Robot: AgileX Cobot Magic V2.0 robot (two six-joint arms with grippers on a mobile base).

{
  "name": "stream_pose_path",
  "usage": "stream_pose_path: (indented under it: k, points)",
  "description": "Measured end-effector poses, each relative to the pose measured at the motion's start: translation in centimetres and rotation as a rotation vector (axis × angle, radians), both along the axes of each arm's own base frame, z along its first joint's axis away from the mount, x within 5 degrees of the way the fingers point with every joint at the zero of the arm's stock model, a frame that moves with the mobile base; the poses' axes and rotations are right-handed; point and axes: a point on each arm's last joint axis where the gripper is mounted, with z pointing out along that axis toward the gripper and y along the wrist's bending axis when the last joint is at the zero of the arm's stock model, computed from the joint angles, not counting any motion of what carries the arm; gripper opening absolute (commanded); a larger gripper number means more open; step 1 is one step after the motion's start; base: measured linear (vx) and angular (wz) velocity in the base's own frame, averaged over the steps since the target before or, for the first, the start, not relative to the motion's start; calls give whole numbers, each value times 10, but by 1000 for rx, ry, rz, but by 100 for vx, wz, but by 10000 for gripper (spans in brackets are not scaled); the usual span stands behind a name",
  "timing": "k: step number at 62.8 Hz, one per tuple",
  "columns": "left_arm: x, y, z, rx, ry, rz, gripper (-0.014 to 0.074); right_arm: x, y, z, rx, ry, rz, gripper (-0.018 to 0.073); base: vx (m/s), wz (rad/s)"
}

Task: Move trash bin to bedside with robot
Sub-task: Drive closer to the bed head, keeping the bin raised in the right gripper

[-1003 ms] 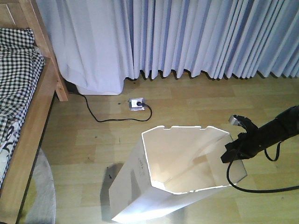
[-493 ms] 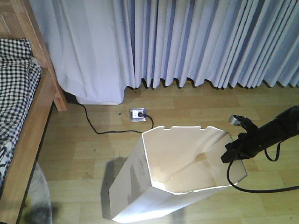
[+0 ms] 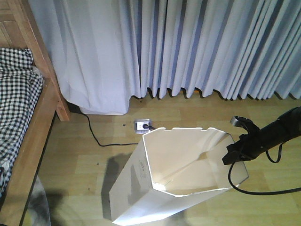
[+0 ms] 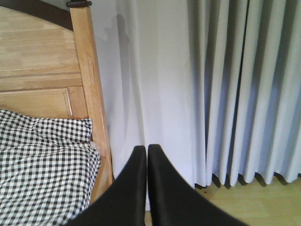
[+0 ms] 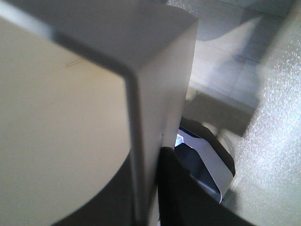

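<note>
My right pincer is clamped on the right-hand rim of the bin, with one finger inside the wall and one outside. The wrist view is blurred, so that is how it appears rather than a certainty. My left pincer is closed on nothing and points at the curtain next to the bed. The bin hangs tilted from my right pincer, off the floor, right of the bed and well apart from it.

To do this well, I should keep the grip firm and move slowly so the bin does not swing. I should also steer left toward the bed and skirt the socket and its cable.

Compared with a second ago, the bin and my pincer sit at the same spot in the front view. The curtain has drawn closer, and the socket, then clear of the far rim, now lies just beside it. I judge the base has rolled forward and taken the bin along.
</note>
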Motion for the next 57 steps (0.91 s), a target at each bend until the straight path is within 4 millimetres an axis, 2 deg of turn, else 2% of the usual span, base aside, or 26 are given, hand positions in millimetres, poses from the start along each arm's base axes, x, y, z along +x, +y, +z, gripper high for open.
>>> stream_pose_path:
  k: [57]
  points:
    - [0,0,0,0,0,0,-6,0,0,0,-2,-1,-1,-4,19,4]
